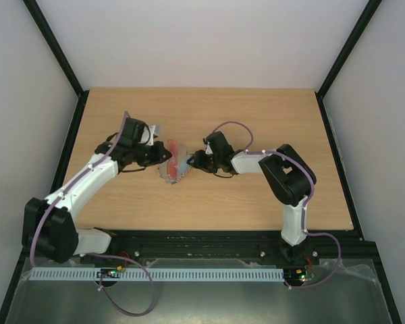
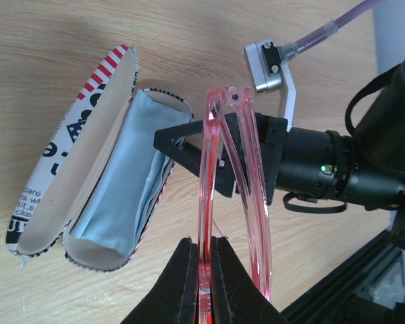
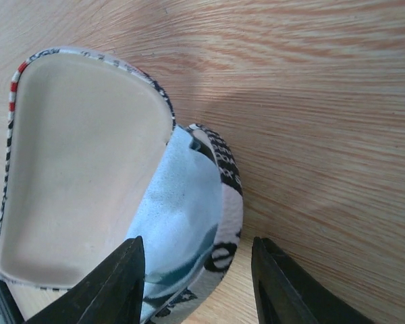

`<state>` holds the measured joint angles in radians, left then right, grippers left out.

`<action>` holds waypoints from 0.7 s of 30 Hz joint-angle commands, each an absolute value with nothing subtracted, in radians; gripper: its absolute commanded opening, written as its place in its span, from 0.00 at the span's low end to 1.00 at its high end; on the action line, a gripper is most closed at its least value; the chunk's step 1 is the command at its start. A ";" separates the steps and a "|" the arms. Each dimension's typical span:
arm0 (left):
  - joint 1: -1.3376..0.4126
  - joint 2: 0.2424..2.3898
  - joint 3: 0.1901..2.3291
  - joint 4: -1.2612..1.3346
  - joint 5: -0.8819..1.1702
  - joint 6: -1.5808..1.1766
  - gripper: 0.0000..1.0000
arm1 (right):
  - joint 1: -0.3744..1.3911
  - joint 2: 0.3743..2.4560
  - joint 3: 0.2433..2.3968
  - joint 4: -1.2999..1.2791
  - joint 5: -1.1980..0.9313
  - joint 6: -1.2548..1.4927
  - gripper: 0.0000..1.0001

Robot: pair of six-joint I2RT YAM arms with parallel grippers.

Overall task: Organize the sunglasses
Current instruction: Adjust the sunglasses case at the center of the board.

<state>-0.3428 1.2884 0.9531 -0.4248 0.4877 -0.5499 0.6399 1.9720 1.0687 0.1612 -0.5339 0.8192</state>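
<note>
Wood worktop (image 1: 256, 202), glasses case (image 2: 74, 175) open: my left tool (image 2: 202, 246) clamps the sunglasses (image 2: 248, 169) for loading, my right tool (image 3: 196, 246) half-open straddling its rim, steadying I guess.

- oblong grey flag-print glasses case (image 2: 74, 169): small black print on the lid's outer edge; only cut-off bits show, maybe "stare"; no whole words
- right wrist view: same case, big black letters, cropped; unreadable
</note>
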 commanded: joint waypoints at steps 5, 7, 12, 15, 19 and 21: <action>-0.472 1.439 1.123 -0.595 0.245 -0.400 0.02 | 0.620 1.920 0.970 0.238 -0.548 0.823 0.43; -0.485 1.471 1.146 -0.613 0.206 -0.386 0.02 | 0.618 1.912 0.959 0.241 -0.551 0.818 0.43; -0.507 1.538 1.194 -0.641 0.101 -0.339 0.02 | 0.617 1.879 0.930 0.245 -0.550 0.804 0.43; -0.524 1.576 1.235 -0.656 0.025 -0.304 0.02 | 0.616 1.862 0.911 0.255 -0.549 0.794 0.43; -0.553 1.630 1.297 -0.679 -0.059 -0.258 0.02 | 0.615 1.858 0.891 0.261 -0.545 0.790 0.37; -0.574 1.658 1.316 -0.694 -0.096 -0.240 0.02 | 0.615 1.853 0.880 0.263 -0.538 0.788 0.36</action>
<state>-0.5377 1.6203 1.2636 -0.6403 0.0231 -0.3084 0.6209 1.8843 0.9073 0.2527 -0.5514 0.8066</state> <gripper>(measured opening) 0.045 0.365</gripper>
